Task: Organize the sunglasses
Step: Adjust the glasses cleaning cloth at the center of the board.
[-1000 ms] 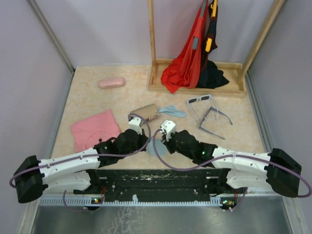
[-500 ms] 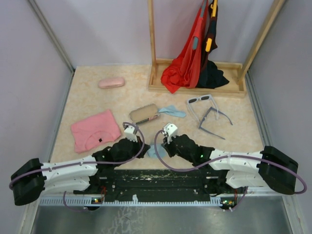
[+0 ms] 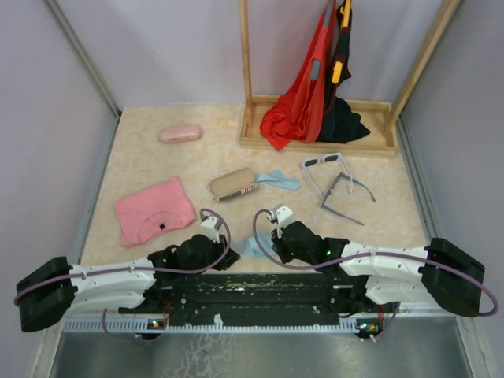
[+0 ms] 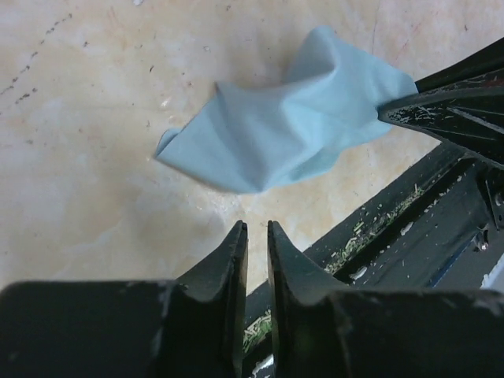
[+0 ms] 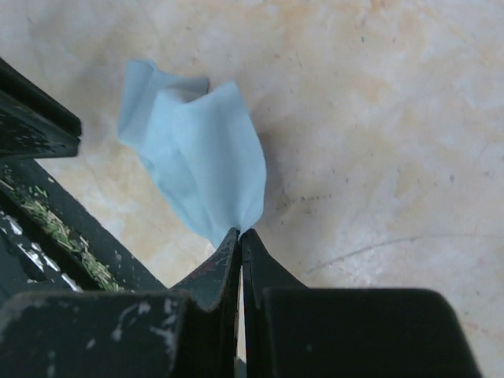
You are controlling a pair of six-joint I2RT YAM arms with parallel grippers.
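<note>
Beige surface [image 3: 142,157] beneath us: our left claw [image 4: 253,236], barely parted and empty, hovers just beside the blue cloth [image 4: 276,126]; our right claw [image 5: 240,236] pinches its corner. White sunglasses [image 3: 323,161] and grey sunglasses [image 3: 344,193] lie beyond the cloth, rightward. We should lift slowly, keeping that pinch firm.

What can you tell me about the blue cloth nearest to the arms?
The cloth is a small light-blue piece of thin, soft-looking fabric. It is crumpled into loose folds, not spread flat. It sits on the beige marbled table near its front edge, between the two arms. The right gripper pinches one corner between shut fingertips. The left gripper points at it from just short of its edge, slightly open and not touching it.
</note>
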